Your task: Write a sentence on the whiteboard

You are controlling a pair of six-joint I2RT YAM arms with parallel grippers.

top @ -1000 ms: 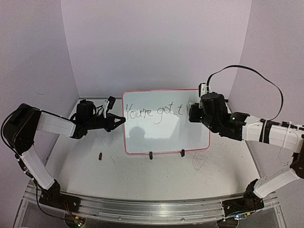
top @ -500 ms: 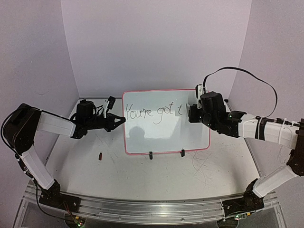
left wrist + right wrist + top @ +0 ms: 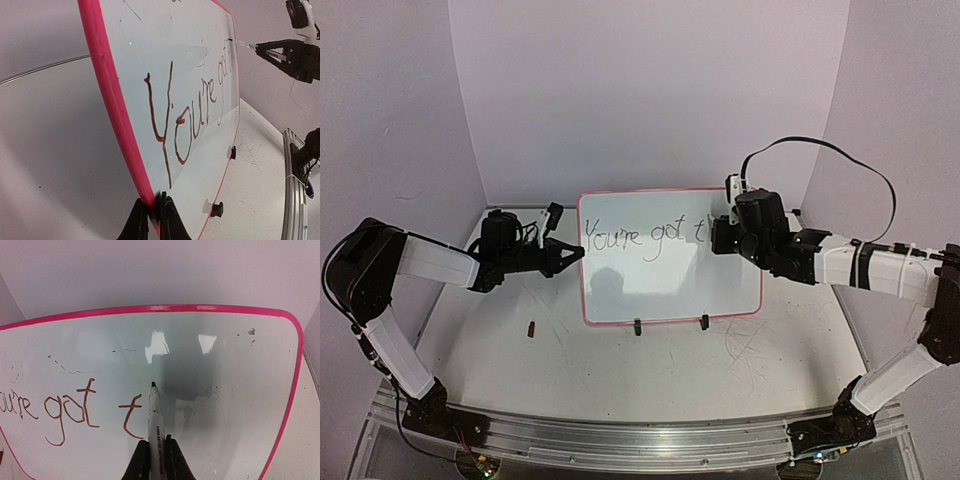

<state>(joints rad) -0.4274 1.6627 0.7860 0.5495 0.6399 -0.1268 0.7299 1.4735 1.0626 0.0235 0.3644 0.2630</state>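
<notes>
The whiteboard point(image 3: 670, 270) stands mid-frame on the counter point(image 3: 620, 370), left fingers point(image 3: 137, 222) pinched shut on its left frame edge, right fingers point(image 3: 139, 460) clamped on the marker point(image 3: 154, 420), its tip at the board right of the "t", where too hard a push could tip the board or smear the sentence point(image 3: 642, 237).

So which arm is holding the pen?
The right gripper: it's shut on the marker, tip at the whiteboard. The left gripper only clamps its pink edge.

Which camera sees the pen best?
The right wrist view: the pen runs up the middle, close and sharp, tip toward the whiteboard. The left wrist view shows it far off and thin. In the top view it is too small to tell.
</notes>
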